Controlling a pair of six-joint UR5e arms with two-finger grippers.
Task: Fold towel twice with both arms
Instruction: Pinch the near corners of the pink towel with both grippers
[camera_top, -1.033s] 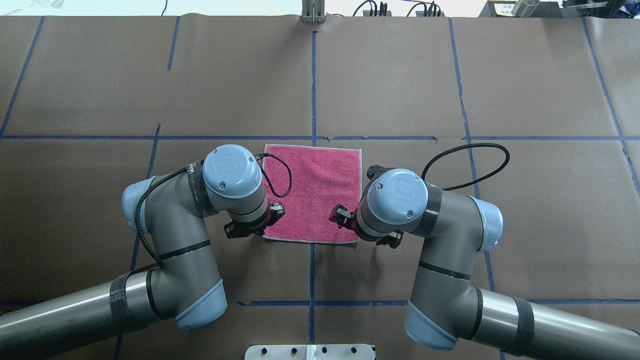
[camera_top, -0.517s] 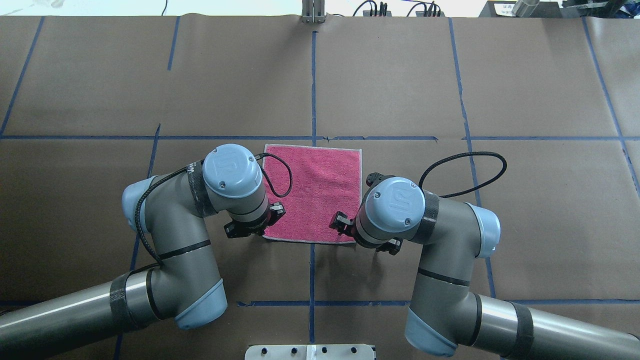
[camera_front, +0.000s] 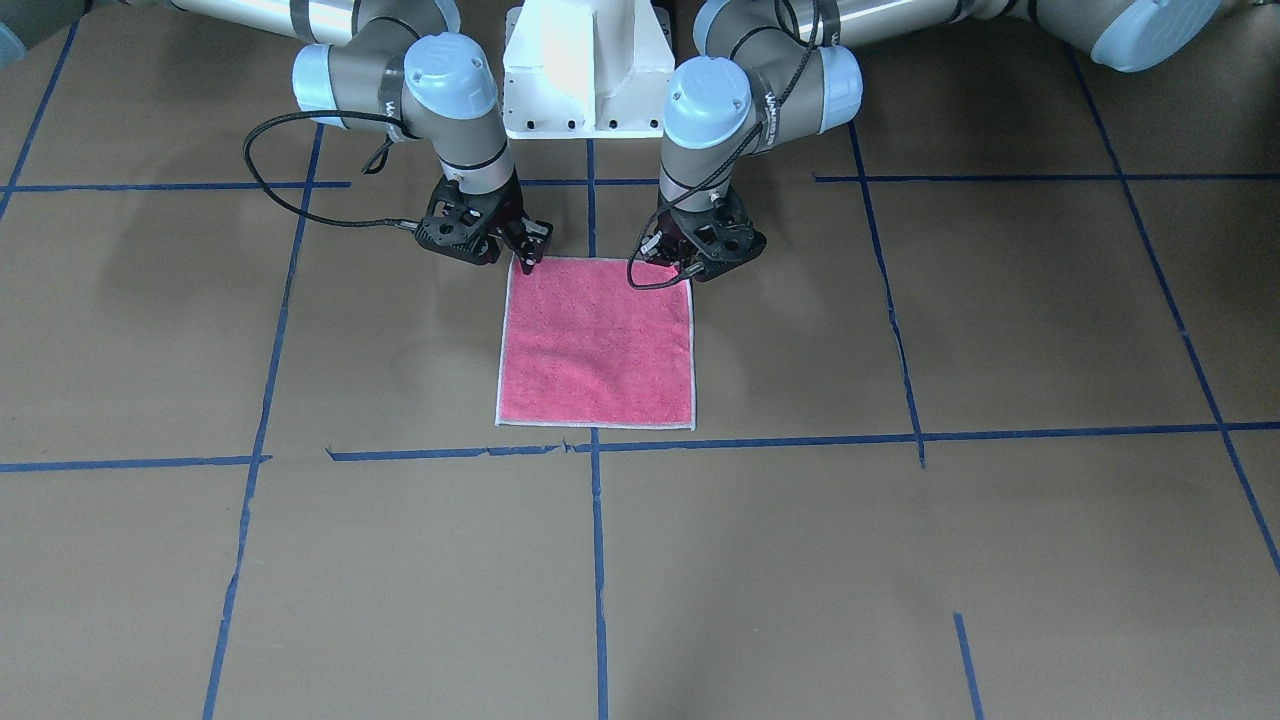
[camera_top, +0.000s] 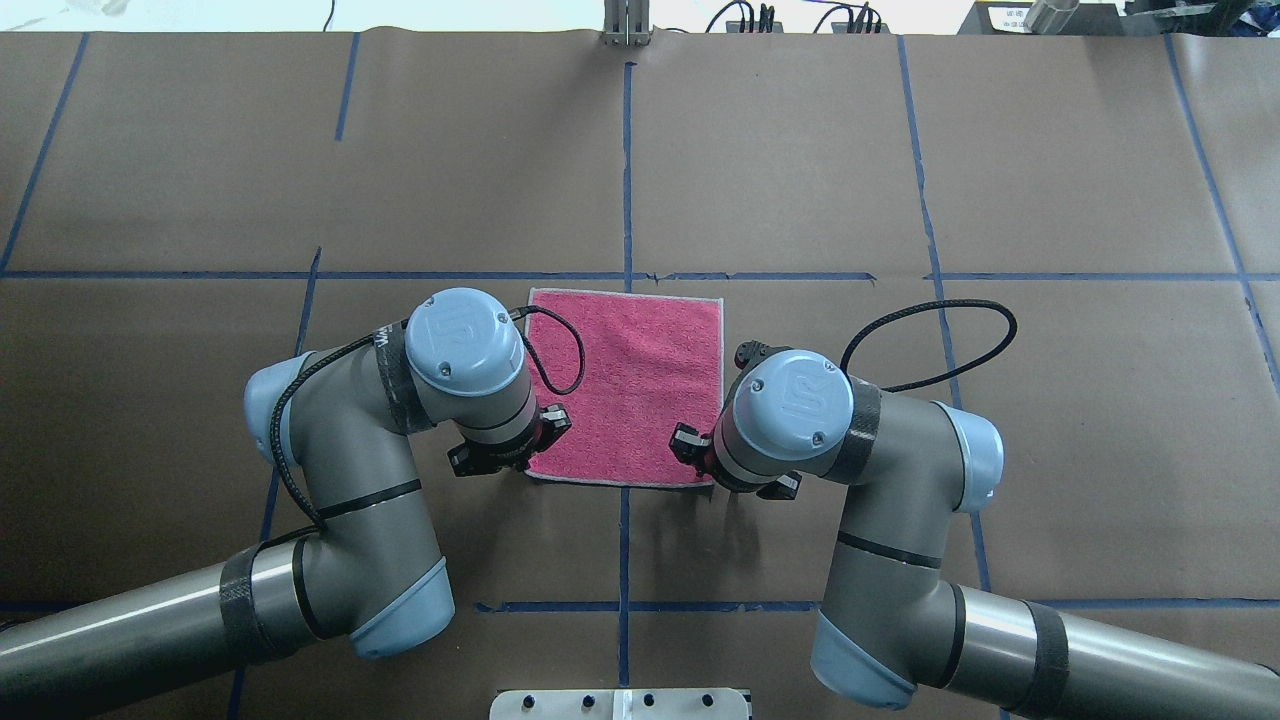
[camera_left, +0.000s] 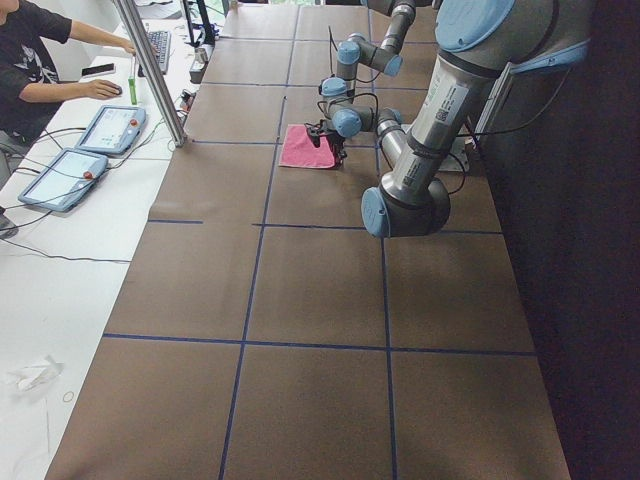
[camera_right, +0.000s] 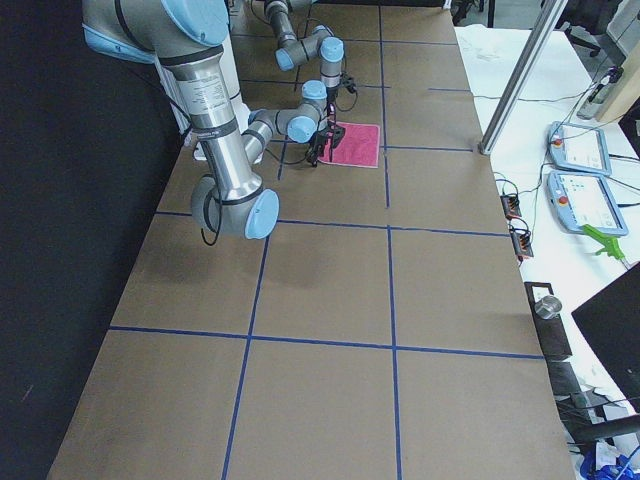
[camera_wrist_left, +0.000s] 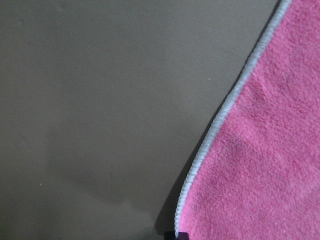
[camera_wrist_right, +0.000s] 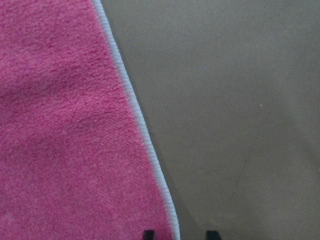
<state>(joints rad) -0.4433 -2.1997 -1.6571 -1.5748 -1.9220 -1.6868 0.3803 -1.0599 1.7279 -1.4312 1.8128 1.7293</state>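
Note:
The towel (camera_top: 630, 380) lies flat with its pink face up and a light stitched border; it also shows in the front-facing view (camera_front: 597, 345). My left gripper (camera_top: 527, 462) is at the towel's near left corner. In the left wrist view its tips (camera_wrist_left: 176, 235) meet on the border, which rises slightly off the table. My right gripper (camera_top: 712, 468) is at the near right corner. In the right wrist view it (camera_wrist_right: 180, 235) is open, with its two fingertips on either side of the towel's edge (camera_wrist_right: 145, 135). In the front-facing view the left gripper (camera_front: 688, 270) and right gripper (camera_front: 527, 262) stand at the two corners nearest the base.
The table is covered in brown paper (camera_top: 900, 180) with blue tape lines. The white pedestal base (camera_front: 585, 70) stands just behind the towel. An operator sits at a side desk with tablets (camera_left: 105, 130) beyond the table's far edge.
My right gripper has begun to close at the towel's near right corner. The left arm and the towel have not moved.

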